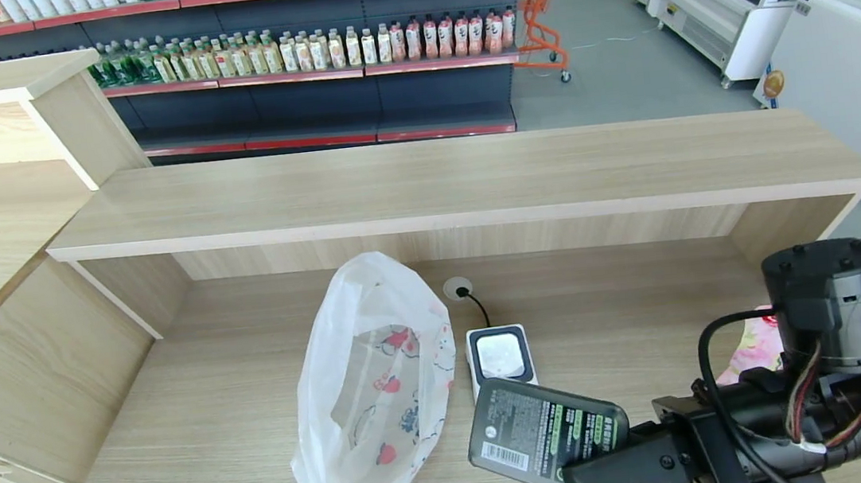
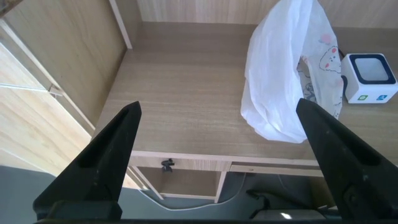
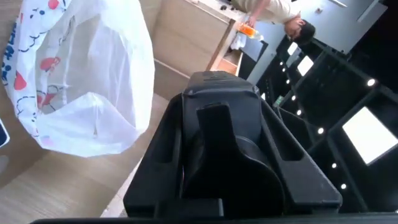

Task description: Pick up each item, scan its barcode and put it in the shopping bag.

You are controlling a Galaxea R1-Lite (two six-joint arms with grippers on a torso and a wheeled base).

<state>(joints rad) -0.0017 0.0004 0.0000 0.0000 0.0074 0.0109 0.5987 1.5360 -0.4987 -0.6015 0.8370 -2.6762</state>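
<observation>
1. Dark pouch [image 1: 534, 427] gripped in right jaws, at near edge of scanner [image 1: 500, 354]; barcode [image 1: 495, 455] facing up.
2. White shopping bag [image 1: 369, 384] upright on worktop [image 1: 218, 424], just beside scanner.
3. Left jaws wide open.

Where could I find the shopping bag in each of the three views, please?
Head view: shopping bag on the counter, left of the scanner.
Left wrist view: bag beside the white scanner, near the counter's front edge.
Right wrist view: bag standing open on the counter, printed side showing.
Shared landmark: the counter's wood top.
</observation>
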